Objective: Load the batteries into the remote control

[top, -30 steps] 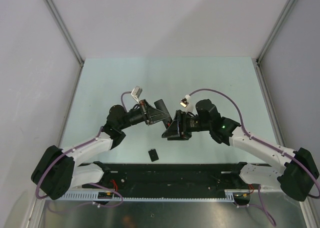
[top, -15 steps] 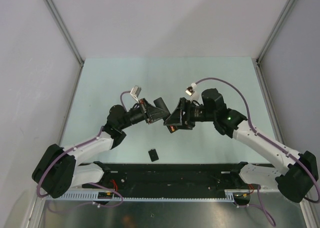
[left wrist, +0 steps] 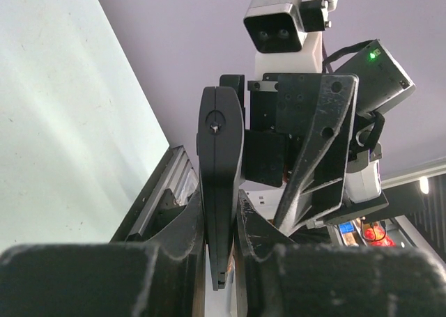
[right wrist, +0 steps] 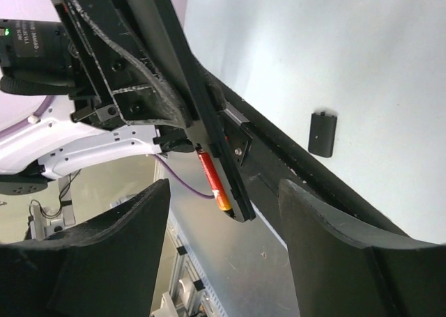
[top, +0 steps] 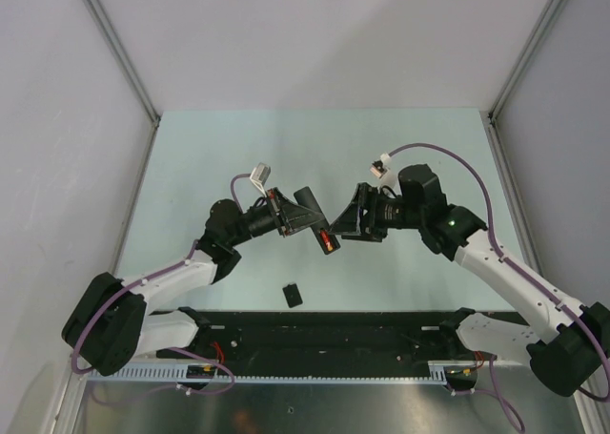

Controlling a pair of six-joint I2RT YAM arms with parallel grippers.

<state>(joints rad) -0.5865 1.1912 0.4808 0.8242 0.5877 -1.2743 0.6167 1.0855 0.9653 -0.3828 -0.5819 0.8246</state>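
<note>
The left gripper is clamped on a slim, long black plastic remote control. It holds the bar in the air above the pale green table, gripping it around its middle and upper part. In the left wrist view the remote stands edge-on between the two dark, scuffed fingers, which press against both of its flat sides.

The remote is tilted. Its upper end points away from the arm bases, and its lower, free end slants down toward the right arm. A small red-orange cylindrical battery lies lengthwise at that free end, flush along the bar. It appears to sit in the open battery bay, with its yellowish tip at the very end of the remote.

The right gripper hangs just beside the remote's free end, on the side away from the left arm, with its jaws spread wide and nothing gripped between them. In the right wrist view its two black fingers frame the remote's lower end from either side without touching the bar or the battery.

A small black squarish cover piece lies flat on the table, below the remote's free end and nearer the arm bases. It is well apart from the remote and from both grippers.
</note>
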